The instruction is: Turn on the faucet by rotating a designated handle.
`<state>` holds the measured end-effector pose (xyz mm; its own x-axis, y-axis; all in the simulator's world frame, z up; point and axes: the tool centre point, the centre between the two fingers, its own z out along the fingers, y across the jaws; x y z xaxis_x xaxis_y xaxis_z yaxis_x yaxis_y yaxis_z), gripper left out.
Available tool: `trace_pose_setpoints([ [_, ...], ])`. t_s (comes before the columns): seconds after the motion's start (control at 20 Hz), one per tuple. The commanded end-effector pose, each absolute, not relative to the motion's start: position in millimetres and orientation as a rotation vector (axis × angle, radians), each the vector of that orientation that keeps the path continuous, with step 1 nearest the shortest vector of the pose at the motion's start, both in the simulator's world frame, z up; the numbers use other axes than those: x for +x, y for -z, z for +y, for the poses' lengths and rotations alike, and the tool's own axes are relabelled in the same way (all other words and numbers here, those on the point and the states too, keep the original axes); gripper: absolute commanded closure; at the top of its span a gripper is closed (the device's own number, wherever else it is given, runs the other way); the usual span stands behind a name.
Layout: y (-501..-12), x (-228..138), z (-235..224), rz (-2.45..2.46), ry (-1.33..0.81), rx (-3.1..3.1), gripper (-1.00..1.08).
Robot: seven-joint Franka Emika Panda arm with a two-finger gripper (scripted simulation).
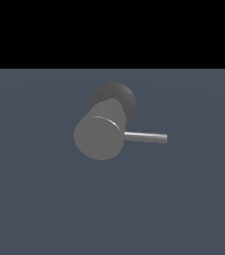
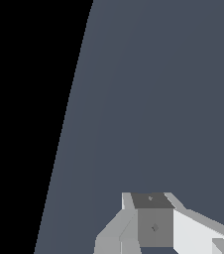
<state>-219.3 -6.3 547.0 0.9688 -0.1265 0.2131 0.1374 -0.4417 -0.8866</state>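
Faucet (image 1: 102,134) lies apart from end effector (image 2: 151,218).

A flat slate-blue floor (image 1: 45,199) fills the lower part of the exterior view (matte and evenly lit). Above its straight far edge lies plain black background (image 1: 112,30), featureless throughout.

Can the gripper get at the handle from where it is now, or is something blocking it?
Probably yes. In the exterior view the handle juts free from the faucet, with bare floor around it. The gripper faces open floor, touching nothing, but the handle is not in the wrist view.
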Motion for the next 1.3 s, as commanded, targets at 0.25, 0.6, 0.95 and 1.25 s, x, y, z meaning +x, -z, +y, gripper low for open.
trace_pose_setpoints([
  [0.25, -548, -212, -27, 0.06, 0.346, -1.996, 1.08],
  [0.6, -556, -214, -48, 0.114, 0.38, -1.976, 1.08],
  [0.95, -550, -205, -67, 0.19, 0.393, -1.981, 1.08],
  [1.25, -539, -201, -91, 0.281, 0.42, -1.986, 1.08],
])
